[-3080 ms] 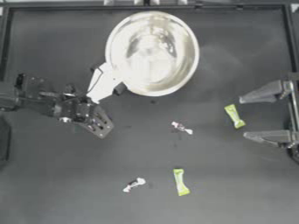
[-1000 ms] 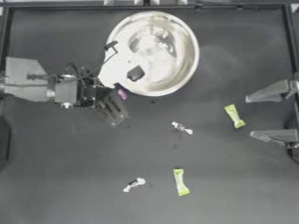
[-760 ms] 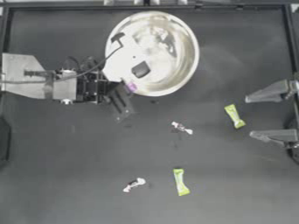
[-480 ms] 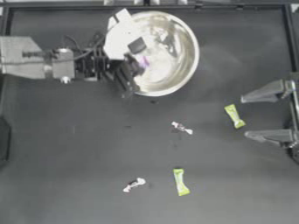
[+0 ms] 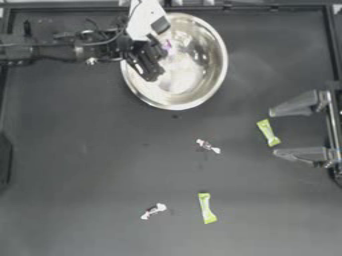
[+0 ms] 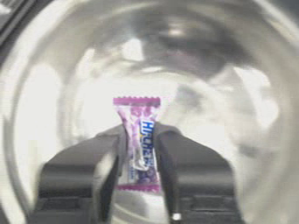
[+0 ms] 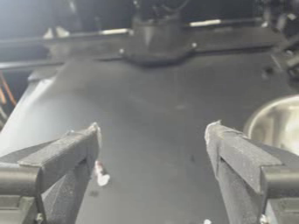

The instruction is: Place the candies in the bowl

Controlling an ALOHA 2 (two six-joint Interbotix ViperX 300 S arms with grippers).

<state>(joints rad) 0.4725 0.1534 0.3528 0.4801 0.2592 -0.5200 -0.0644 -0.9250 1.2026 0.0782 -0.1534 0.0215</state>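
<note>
The silver bowl (image 5: 194, 85) stands at the back of the table, in the middle. My left gripper (image 5: 157, 54) hangs over its left half, shut on the pink-purple and white candy (image 6: 140, 140), which stands upright between the jaws above the bowl's inside (image 6: 222, 87). Loose on the table are a yellow-green candy (image 5: 268, 132), a white twist-wrapped candy (image 5: 208, 146), another white twist-wrapped candy (image 5: 153, 211) and a second yellow-green candy (image 5: 206, 208). My right gripper (image 5: 284, 131) rests open at the right edge, beside the first yellow-green candy.
The right wrist view looks across the dark table, with a white candy (image 7: 100, 173) near its left jaw and the bowl's rim (image 7: 274, 118) at the side. Cables and the left arm (image 5: 60, 45) run along the back left.
The left gripper has carried the pink-purple candy from beside the bowl's left rim up and over the bowl. The right arm has shifted slightly to the left, and the loose candies have not moved.
</note>
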